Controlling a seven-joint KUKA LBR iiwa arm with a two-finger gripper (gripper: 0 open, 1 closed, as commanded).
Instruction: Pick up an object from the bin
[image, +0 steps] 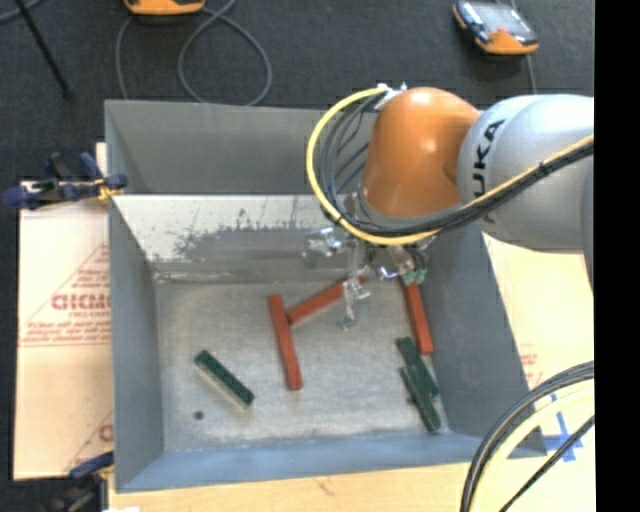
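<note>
My gripper (352, 297) hangs below the orange wrist cover in the back middle of the bin, right at the upper right end of a slanted red stick (312, 304). That stick's lower left end rests against a longer red stick (286, 345), which runs toward the bin's front. A third red stick (419, 318) lies to the right of the gripper, near the right wall. I cannot make out whether anything is gripped.
Two dark green bars (420, 382) lie together at the front right, below the third red stick. Another green bar (223, 378) lies at the front left. The arm and its cables cover the bin's back right corner.
</note>
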